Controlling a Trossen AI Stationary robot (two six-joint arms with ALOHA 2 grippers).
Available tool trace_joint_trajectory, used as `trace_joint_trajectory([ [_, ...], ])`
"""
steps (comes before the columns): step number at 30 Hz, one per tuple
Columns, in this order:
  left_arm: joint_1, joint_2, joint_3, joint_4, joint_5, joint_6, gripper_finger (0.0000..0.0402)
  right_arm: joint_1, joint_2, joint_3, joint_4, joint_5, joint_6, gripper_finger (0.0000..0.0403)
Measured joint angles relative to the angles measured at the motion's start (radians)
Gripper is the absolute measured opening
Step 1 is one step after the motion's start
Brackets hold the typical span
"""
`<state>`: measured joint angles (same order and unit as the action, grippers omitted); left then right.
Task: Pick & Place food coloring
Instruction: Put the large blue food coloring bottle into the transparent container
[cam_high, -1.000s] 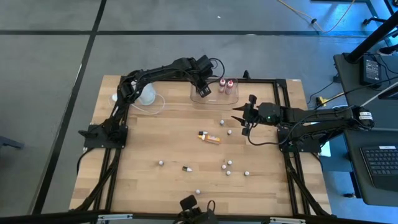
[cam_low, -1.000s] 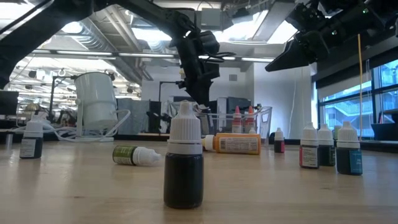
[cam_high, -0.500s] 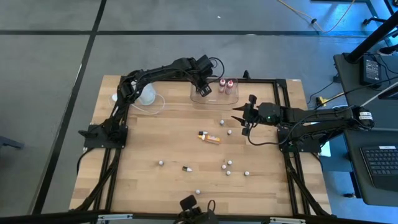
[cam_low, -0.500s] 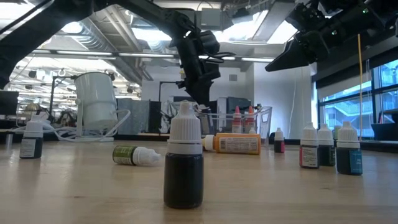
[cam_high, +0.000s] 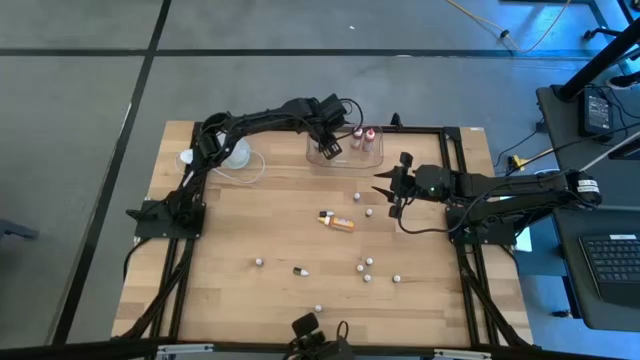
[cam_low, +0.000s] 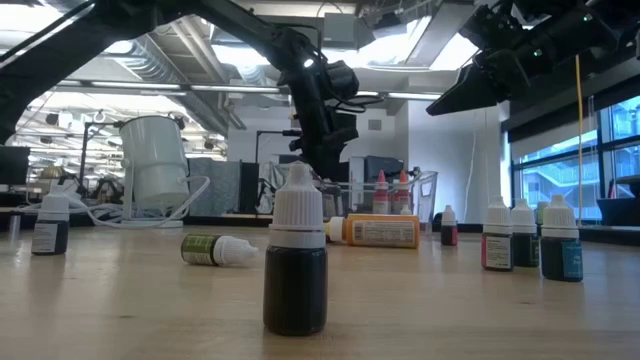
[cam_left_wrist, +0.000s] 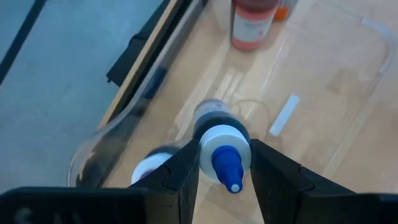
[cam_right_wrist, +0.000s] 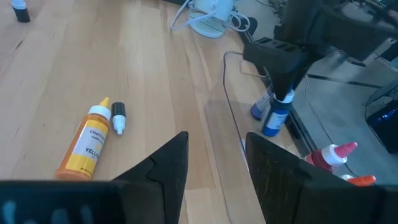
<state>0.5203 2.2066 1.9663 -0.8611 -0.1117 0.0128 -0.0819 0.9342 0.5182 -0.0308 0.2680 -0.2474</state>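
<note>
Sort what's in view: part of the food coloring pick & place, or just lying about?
Job:
- blue bottle held by left gripper over the clear tub
- two red bottles already in the tub
- small bottles scattered on the table
- orange-yellow bottle lying on its side
- right gripper, open, waiting above the table

Lying about:
- white cup
- its cable

Table (cam_high: 250, 220): pale wood grain, framed in black.
Left pincer (cam_left_wrist: 225, 163): dark fingers, closed on a blue bottle (cam_left_wrist: 222, 149) with a white collar and blue tip.
Tub (cam_right_wrist: 249, 134): clear plastic.
Red bottles (cam_low: 390, 195): red with red-tipped caps.
Orange bottle (cam_right_wrist: 86, 140): orange-yellow, white cap, dark print.
Cup (cam_low: 152, 160): white.
Right pincer (cam_high: 385, 190): black.
</note>
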Motion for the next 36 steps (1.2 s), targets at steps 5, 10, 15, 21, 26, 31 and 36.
trace_joint_trajectory([
  [5, 0.001, 0.000, 0.000, 0.005, 0.000, 0.001, 0.0126, 0.000, 0.007, 0.000, 0.001, 0.000, 0.000, 0.0163],
  [10, 0.001, 0.000, 0.000, 0.005, -0.002, 0.001, 0.0126, 0.000, 0.022, 0.000, 0.002, 0.000, -0.001, 0.0163],
  [15, 0.001, 0.000, 0.000, 0.005, -0.002, 0.001, 0.0126, 0.000, 0.041, 0.000, 0.003, 0.000, -0.033, 0.0163],
  [21, 0.001, 0.000, 0.000, 0.005, -0.003, 0.001, 0.0130, 0.000, 0.045, 0.000, 0.003, 0.000, -0.047, 0.0163],
  [26, 0.001, 0.000, 0.001, 0.005, -0.003, 0.001, 0.0144, 0.000, 0.045, 0.000, 0.003, 0.000, -0.047, 0.0163],
  [31, 0.001, 0.000, 0.002, 0.005, -0.004, 0.001, 0.0155, 0.000, 0.045, 0.000, 0.003, 0.000, -0.047, 0.0163],
  [36, 0.001, 0.000, 0.002, 0.009, -0.042, 0.007, 0.0163, 0.000, 0.045, 0.000, 0.003, 0.000, -0.046, 0.0163],
])
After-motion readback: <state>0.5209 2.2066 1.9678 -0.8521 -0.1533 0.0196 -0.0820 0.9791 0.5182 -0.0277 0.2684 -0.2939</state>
